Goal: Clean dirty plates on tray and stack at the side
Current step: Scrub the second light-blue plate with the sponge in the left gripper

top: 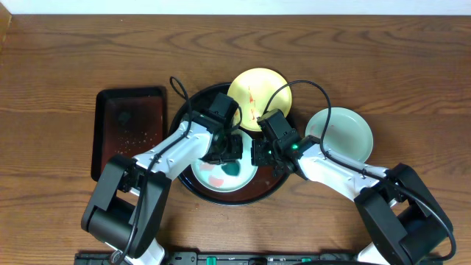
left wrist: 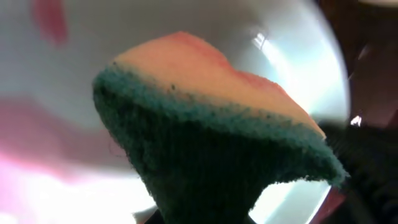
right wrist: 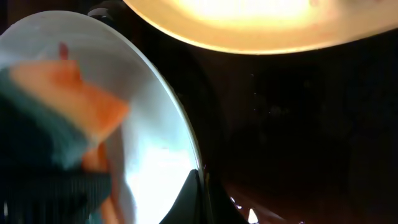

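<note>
Mint-blue plate (top: 221,184) lies on the tray (top: 254,197) beneath the left pincer (top: 229,151) and its sponge (top: 234,168).

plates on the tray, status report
Left gripper shut on sponge, on sauced mint plate. Right gripper at its rim, grip unclear. Yellow plate streaked, on tray. Second mint plate off tray.

Sponge (top: 234,168) on plate (top: 208,177) in tray (top: 269,185).

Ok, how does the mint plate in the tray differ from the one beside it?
The pale mint round plate inside rests on the glossy black round tray and carries red smears. The pale mint round plate outside rests on the brown wooden tabletop and looks clean. Both are shallow, alike in size.
</note>
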Motion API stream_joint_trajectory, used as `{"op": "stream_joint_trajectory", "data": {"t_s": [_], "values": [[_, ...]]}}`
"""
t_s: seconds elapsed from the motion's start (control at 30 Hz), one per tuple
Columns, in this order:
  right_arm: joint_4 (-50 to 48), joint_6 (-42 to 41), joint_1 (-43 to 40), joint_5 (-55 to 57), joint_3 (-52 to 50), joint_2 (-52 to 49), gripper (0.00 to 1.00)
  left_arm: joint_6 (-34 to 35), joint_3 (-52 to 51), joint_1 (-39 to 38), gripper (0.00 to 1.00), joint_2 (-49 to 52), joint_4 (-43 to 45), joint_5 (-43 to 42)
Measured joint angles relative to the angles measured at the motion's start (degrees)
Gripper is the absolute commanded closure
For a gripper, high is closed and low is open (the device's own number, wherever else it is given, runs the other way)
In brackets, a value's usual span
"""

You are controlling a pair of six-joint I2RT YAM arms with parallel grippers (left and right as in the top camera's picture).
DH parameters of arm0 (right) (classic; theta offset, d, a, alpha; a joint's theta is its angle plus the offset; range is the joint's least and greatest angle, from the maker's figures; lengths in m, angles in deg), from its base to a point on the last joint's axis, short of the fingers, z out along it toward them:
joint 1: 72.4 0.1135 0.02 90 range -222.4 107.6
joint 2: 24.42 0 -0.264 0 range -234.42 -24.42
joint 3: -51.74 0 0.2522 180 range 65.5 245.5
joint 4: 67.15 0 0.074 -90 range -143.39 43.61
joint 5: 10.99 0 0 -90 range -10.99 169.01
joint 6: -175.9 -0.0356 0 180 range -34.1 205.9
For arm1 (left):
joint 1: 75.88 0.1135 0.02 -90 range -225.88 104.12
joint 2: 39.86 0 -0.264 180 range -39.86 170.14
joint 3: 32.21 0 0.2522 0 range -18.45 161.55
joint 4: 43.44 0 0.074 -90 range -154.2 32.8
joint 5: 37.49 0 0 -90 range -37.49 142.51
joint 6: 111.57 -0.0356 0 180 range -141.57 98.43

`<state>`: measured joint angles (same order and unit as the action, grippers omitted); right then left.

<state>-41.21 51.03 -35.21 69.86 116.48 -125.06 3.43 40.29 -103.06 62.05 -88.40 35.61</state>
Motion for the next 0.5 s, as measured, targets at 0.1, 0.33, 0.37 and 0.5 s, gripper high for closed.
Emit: {"op": "stream_joint_trajectory", "data": {"t_s": [0.1, 0.33, 0.37, 0.5], "values": [[0.0, 0.0, 0.0, 0.0, 0.0, 0.0, 0.99, 1.8, 0.0, -0.2, 0.92, 0.0, 3.7, 6.0], [0.0, 0.0, 0.0, 0.0, 0.0, 0.0, 0.99, 4.9, -0.2, -0.3, 0.92, 0.0, 12.9, 24.5], [0.0, 0.0, 0.0, 0.0, 0.0, 0.0, 0.99, 5.0, -0.2, -0.3, 0.92, 0.0, 13.3, 26.0], [0.0, 0.0, 0.0, 0.0, 0.0, 0.0, 0.99, 5.1, -0.2, -0.3, 0.92, 0.0, 13.4, 29.7]]}}
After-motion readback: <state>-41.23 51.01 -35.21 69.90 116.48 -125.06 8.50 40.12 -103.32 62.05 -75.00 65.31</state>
